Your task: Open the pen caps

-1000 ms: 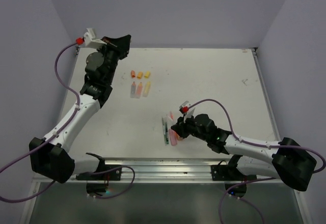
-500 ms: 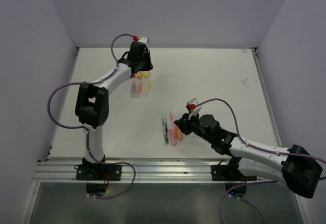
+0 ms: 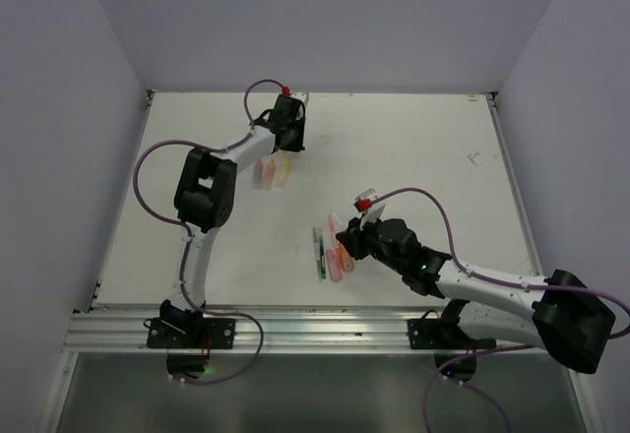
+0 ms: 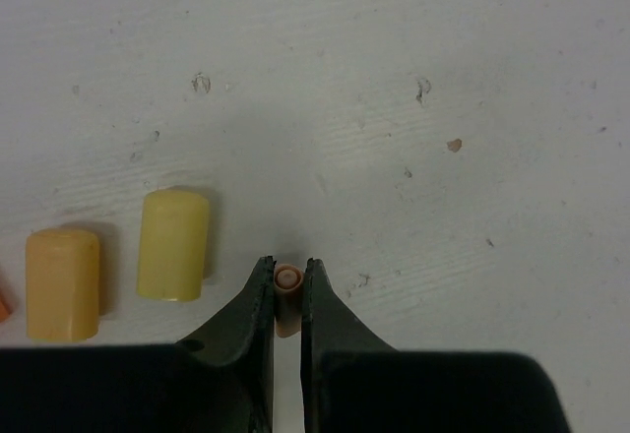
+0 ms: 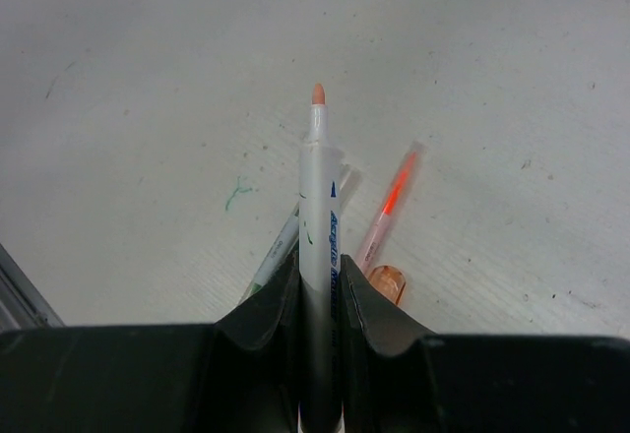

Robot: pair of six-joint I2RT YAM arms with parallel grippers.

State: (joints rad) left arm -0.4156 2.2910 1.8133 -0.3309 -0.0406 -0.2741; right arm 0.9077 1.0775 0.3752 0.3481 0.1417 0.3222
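Beside the yellow cap [image 4: 174, 244] my left gripper [image 4: 286, 268] pinches a slim cap [image 4: 287, 279]; I'd release next. Right gripper [image 5: 317, 278] clamps uncapped pen [image 5: 317, 187].

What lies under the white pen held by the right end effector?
Under the orange-tipped white pen: a thin green-marked pen and a clear orange-cored pen, on the white table. The right end effector hides anything nearer.

The top camera looks down from behind the arm bases on the whole table [image 3: 413, 157]. The left wrist camera hangs close over the far edge, facing down past the cap [image 4: 287, 278] in the left pincer [image 4: 288, 280]. The right wrist camera, low toward the near edge, looks along the pen [image 5: 320, 207] in the right pincer [image 5: 320, 290], sharing the lying pens [image 5: 389, 197] with the top view.
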